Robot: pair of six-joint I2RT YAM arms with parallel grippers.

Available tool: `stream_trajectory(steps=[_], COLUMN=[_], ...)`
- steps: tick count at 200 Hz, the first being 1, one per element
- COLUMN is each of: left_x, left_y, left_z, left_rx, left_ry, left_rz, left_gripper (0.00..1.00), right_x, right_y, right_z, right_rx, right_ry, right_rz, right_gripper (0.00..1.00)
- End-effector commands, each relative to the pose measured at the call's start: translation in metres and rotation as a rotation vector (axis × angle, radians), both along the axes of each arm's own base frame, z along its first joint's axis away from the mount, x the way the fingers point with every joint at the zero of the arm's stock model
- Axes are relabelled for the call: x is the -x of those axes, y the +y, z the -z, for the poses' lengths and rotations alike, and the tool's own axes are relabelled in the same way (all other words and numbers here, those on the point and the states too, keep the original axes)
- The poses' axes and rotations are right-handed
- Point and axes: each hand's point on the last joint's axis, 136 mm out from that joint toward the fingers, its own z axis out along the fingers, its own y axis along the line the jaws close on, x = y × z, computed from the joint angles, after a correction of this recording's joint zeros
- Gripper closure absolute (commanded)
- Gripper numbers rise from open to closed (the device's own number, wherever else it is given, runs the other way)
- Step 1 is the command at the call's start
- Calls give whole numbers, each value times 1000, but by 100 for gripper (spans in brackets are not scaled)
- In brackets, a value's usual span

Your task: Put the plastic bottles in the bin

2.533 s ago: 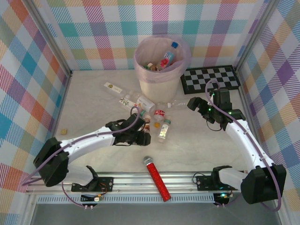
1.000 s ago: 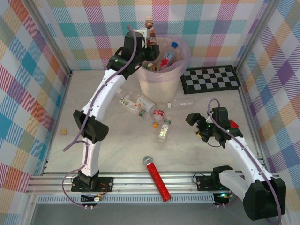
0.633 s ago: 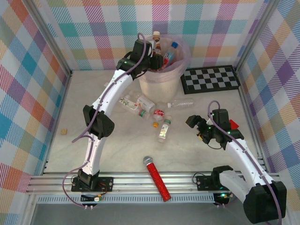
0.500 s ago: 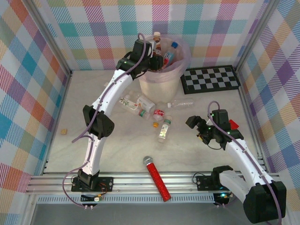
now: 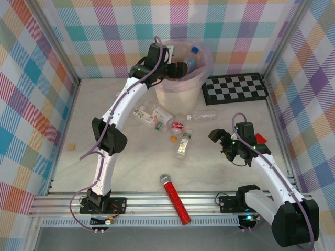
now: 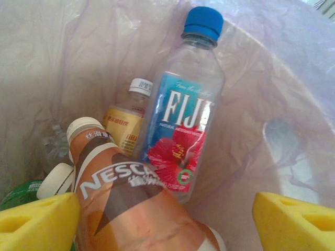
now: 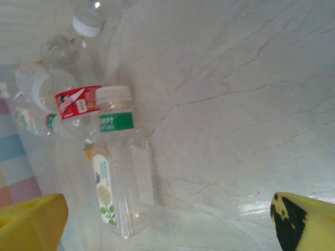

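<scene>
My left gripper (image 5: 177,68) hangs inside the mouth of the bin (image 5: 180,91), a cream wastebasket lined with a pink bag. Its jaws are open in the left wrist view (image 6: 166,224). A brown Nescafe bottle (image 6: 120,204) lies loose by the left pad (image 6: 39,222), well apart from the right pad. Beside it stand a blue-capped Fiji bottle (image 6: 183,130) and a small yellow-labelled bottle (image 6: 125,123). My right gripper (image 5: 217,138) is open low over the table (image 7: 167,225). A clear green-banded bottle (image 7: 123,178) (image 5: 183,145) lies ahead of it.
More bottles lie in a cluster in front of the bin: a red-labelled bottle (image 5: 178,127), white-labelled bottles (image 5: 157,116) and a clear bottle (image 5: 201,116). A red glittery microphone (image 5: 175,200) lies near the front rail. A checkerboard (image 5: 235,88) sits back right.
The left arm carried the brown bottle from the table up over the bin, lowered it inside, and its jaws have just opened. The right arm has moved lower and a little toward the front.
</scene>
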Motion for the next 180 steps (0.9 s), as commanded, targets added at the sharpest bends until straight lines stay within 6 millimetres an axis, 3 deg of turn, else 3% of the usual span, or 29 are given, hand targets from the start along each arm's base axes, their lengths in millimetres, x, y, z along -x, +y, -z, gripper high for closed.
stream_trajectory(steps=[1, 47, 62, 83, 113, 147, 180], left_x=[25, 71, 88, 116, 152, 179, 205], left_y=[14, 33, 51, 75, 103, 140, 151], left_z=[-87, -142, -148, -141, -92, -32, 52], left_rx=[92, 51, 10, -4, -7, -7, 50], left_ry=[-148, -253, -245, -220, -151, -6, 172], left_rz=[22, 97, 88, 69, 34, -64, -121], left_gripper=[14, 12, 11, 10, 9, 9, 8], right_x=[-9, -19, -25, -39, -60, -90, -127], right_y=[-10, -23, -22, -18, -17, -14, -5], right_z=[-4, -2, -2, -3, -2, -6, -6], right_rx=[24, 48, 60, 58, 60, 61, 45], right_ry=[28, 167, 201, 220, 242, 262, 270], right_rz=[99, 256, 261, 262, 296, 328, 332], right_gripper=[1, 1, 1, 1, 1, 1, 1])
